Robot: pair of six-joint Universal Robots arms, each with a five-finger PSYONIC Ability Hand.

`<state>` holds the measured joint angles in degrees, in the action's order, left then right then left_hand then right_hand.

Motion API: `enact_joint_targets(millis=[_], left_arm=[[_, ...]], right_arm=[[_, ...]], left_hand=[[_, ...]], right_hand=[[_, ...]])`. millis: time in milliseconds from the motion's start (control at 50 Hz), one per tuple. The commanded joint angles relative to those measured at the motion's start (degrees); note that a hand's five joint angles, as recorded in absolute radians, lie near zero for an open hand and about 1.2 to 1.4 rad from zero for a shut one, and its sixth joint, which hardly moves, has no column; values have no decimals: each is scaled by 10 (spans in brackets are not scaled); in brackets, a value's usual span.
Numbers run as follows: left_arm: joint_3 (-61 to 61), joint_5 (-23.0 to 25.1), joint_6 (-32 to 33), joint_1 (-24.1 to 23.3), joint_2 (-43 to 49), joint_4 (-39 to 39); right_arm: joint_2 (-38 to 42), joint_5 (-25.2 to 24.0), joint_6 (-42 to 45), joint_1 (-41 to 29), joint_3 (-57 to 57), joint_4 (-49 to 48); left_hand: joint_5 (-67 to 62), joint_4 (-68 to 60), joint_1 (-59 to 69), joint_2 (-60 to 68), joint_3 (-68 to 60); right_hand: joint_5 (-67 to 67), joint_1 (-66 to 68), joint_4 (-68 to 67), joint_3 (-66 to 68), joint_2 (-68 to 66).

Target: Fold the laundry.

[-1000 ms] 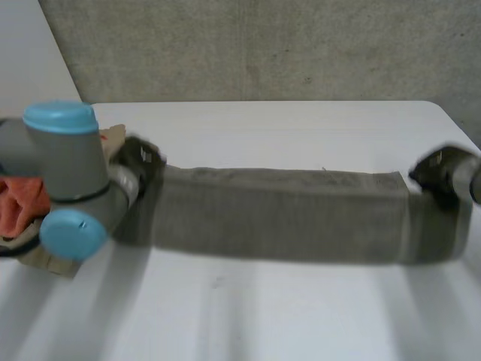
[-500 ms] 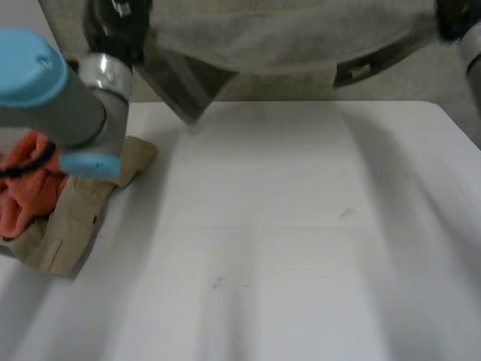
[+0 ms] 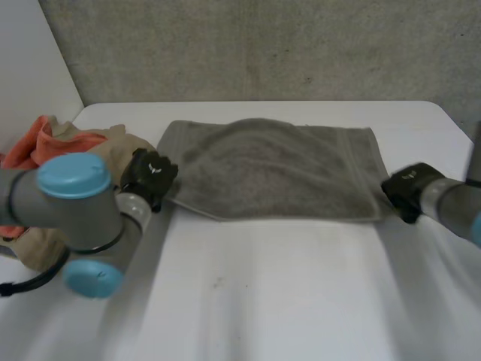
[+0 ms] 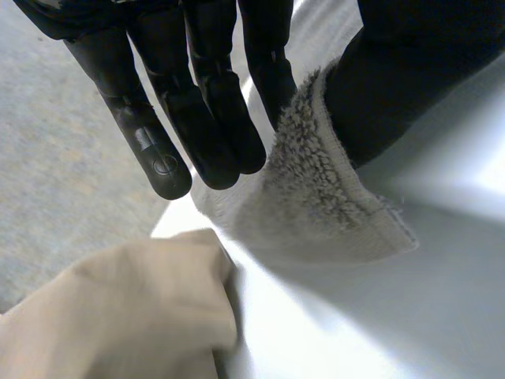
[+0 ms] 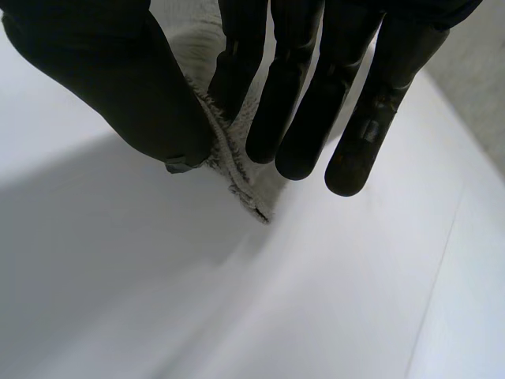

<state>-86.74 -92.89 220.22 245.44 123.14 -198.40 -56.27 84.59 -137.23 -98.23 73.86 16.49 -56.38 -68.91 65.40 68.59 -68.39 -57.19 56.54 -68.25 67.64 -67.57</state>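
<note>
1. Surface and room: plain white counter (image 3: 301,293) with rounded far corners. Behind it, a rough grey speckled wall (image 3: 263,45), with a paler panel at its left side.
2. Task's thing: rectangular grey terry-cloth towel (image 3: 278,169), held up by its near corners and being laid over the far half of the counter. Long side running left to right, woven band near the right end, slight rumpling in the middle.
3. Black left hand (image 3: 150,174) at the towel's near left corner. Fingers (image 4: 197,110) straight and pressed together, pinching that corner against the thumb. Grey left arm (image 3: 75,203) with light-blue caps, low over the counter's left side.
4. Black right hand (image 3: 406,192) at the towel's near right corner. Fingers (image 5: 300,103) straight and close together, pinching the hemmed edge against the thumb. Grey right arm (image 3: 451,207) entering from the right.
5. Loose heap of beige fabric garment (image 3: 113,143) and crumpled orange cloth (image 3: 37,143) at the counter's left edge, just beside the left hand and the towel's left end.
6. Differences between views:
   - Head view: whole outline of the towel, plus both arms.
   - Left wrist view: looped pile and stitched hem of the pinched corner, a fold of the beige garment beyond the fingertips, and a speckled grey surface past the counter's edge.
   - Right wrist view: bare counter under the hand.
7. Markings: small pale marks on the back of each hand in head view, and a small round stamp on one left finger in left wrist view. None readable.
</note>
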Motion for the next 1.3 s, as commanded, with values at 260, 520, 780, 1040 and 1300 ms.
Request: enact_joint_targets(millis=[260,520,780,1040,1300], left_arm=[[-101,-4,104,5,-145,245],[114,-4,74,-8,57,57],[281,-19,115,-13,194,5],[284,-26,131,-17,222,-57],[84,-29,116,-44,76,-177]], right_arm=[[-163,-36,191,139,154,125],[26,16,125,31,-48,-9],[155,49,129,3,-200,-107],[188,76,126,-10,-222,-184],[-28,37,-25,22,-39,-148]], left_hand=[[-136,-111,146,114,-116],[-136,-111,146,114,-116],[-136,-111,146,114,-116],[527,552,-517,-549,547],[564,589,-554,-586,584]], right_hand=[[-128,235,-117,124,-124],[-128,235,-117,124,-124],[-128,235,-117,124,-124],[572,-465,583,-576,576],[572,-465,583,-576,576]])
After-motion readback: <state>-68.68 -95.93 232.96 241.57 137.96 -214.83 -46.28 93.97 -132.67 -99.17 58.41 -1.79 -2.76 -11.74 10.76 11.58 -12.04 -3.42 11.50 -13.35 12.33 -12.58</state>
